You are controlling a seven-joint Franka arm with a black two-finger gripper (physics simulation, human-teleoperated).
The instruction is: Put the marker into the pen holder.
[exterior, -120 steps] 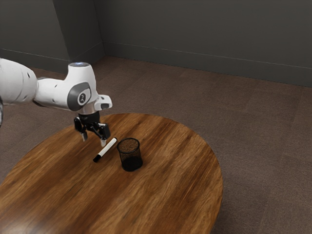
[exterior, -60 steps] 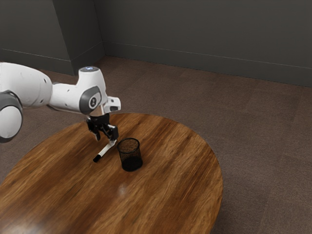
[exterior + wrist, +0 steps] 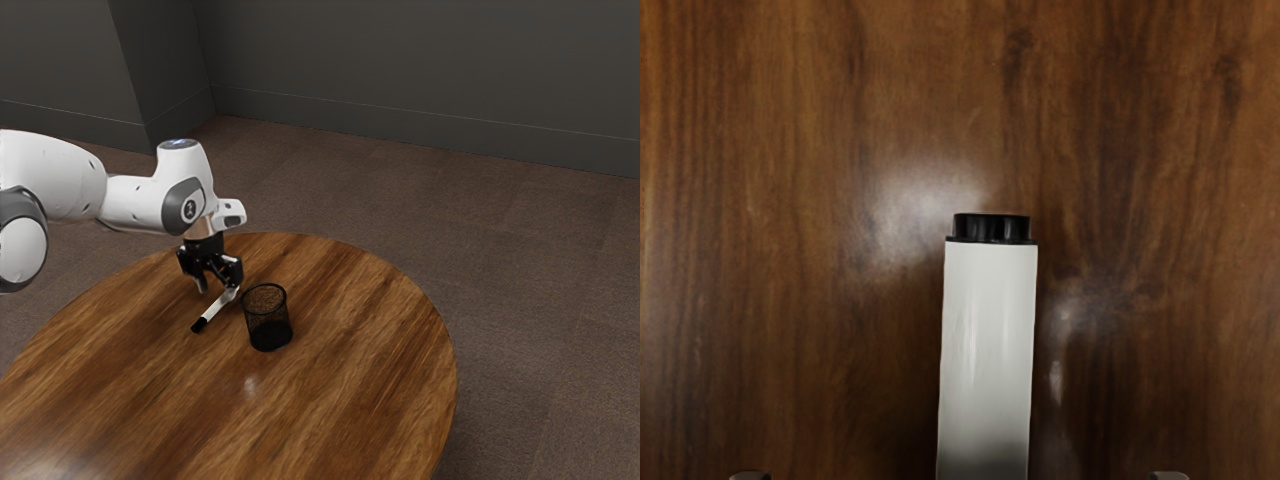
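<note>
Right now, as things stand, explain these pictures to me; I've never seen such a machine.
The machine is a white robot arm with two black fingers at its end for gripping. The exterior view is taken from beside the arm; the wrist view looks out from the arm's own end, so the marker seems huge there. That marker, white with black ends, lies on the round wooden table. Near it stands a black mesh pen holder, upright. Nothing is held: the fingers stand apart, with the marker lying between them and a gap on each side.
</note>
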